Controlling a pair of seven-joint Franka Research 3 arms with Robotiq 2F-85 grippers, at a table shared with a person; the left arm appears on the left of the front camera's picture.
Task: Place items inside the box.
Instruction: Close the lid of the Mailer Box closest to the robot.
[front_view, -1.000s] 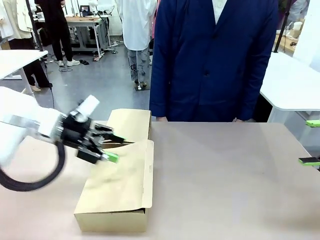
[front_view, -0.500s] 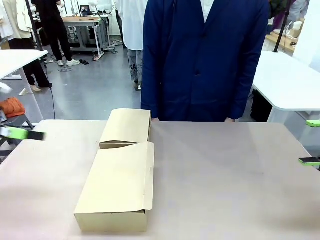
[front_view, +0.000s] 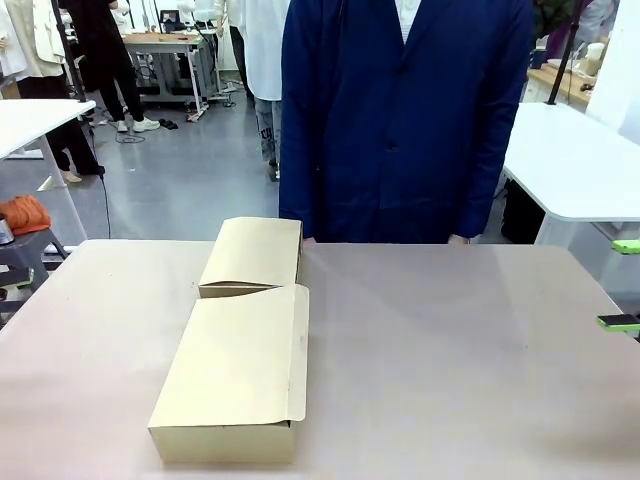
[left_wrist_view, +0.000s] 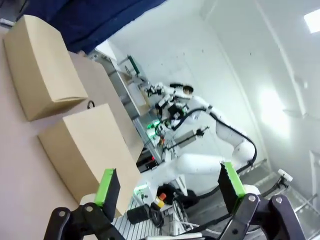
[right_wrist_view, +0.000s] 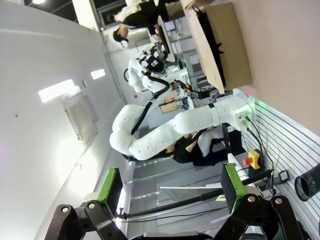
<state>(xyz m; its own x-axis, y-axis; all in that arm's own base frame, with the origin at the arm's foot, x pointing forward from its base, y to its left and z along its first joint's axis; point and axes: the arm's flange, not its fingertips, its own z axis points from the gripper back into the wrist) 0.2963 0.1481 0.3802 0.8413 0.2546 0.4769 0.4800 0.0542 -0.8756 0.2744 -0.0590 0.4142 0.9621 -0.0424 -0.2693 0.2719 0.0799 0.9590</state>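
The tan cardboard box (front_view: 240, 365) lies on the left half of the table, both top flaps folded down over it. In the left wrist view the box (left_wrist_view: 90, 150) sits far beyond my left gripper (left_wrist_view: 169, 185), which is open with nothing between its green pads. My right gripper (right_wrist_view: 170, 184) is open and empty too, and the box (right_wrist_view: 220, 45) appears far off in its view. At the front view's right edge the two green pads of my right gripper (front_view: 620, 284) stand wide apart. The items are out of view.
A person in a navy coat (front_view: 400, 120) stands against the table's far edge, behind the box's far end. White tables stand at the back left (front_view: 30, 115) and back right (front_view: 580, 160). An orange bundle (front_view: 22, 213) rests on a stool at the left.
My left arm, which hovered over the box's flaps, has pulled back to the left and almost left the front view. The person has shifted a little to the left.
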